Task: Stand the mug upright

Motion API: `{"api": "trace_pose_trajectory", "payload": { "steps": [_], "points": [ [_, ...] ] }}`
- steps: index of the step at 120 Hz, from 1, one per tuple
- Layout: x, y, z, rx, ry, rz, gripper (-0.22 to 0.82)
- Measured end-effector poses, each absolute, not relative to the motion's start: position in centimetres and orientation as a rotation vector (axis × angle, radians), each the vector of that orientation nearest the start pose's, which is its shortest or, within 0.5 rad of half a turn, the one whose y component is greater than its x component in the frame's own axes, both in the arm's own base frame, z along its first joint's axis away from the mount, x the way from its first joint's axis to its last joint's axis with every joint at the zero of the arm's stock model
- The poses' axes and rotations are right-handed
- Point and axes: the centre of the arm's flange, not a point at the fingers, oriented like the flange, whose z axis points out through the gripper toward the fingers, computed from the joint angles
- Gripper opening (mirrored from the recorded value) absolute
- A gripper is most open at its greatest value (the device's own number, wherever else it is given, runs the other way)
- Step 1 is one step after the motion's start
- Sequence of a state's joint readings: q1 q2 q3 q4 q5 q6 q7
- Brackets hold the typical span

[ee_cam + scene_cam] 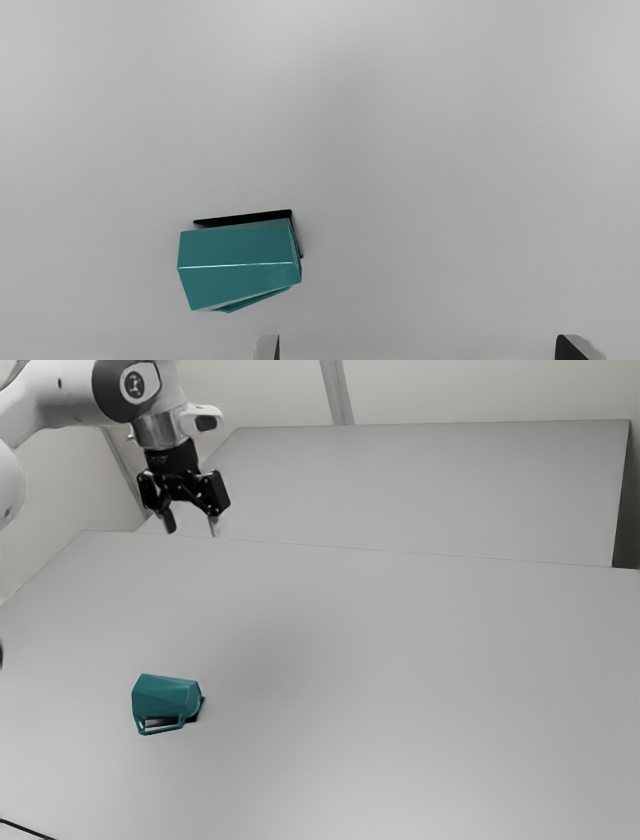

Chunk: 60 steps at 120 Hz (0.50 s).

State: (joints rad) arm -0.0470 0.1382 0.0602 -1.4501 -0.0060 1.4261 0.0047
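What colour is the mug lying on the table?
The mug is teal all over its visible sides; the wrist view shows it best.

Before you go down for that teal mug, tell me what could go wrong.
The teal faceted mug lies on its side on the smooth grey tabletop, mostly outside the gap between my open black-and-grey fingers. Straight down, one might strike it.

Its teal angular handle sticks out sideways and could snag a finger.

Its flat, slanting facets might slip or twist as I tip it up.
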Motion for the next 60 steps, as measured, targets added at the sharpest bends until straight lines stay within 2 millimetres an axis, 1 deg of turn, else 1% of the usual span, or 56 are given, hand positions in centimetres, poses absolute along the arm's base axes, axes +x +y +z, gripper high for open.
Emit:
{"api": "trace_pose_trajectory", "payload": {
  "steps": [7,22,26,33,39,50,60],
  "points": [
    [55.7,1.7,57.6,-3.156,-0.058,0.295,0.6],
    [51.3,4.5,55.5,-3.274,-0.174,0.314,0.6],
    [50.1,5.8,54.8,-3.313,-0.223,0.31,0.6],
    [48.2,8.7,53.4,-3.376,-0.329,0.292,0.6],
    [47.0,10.2,52.6,-3.419,-0.382,0.262,0.6],
    [45.0,11.9,51.4,-3.483,-0.431,0.202,0.6],
    [43.6,14.0,49.9,-3.529,-0.477,0.15,0.6]
  ]
}}
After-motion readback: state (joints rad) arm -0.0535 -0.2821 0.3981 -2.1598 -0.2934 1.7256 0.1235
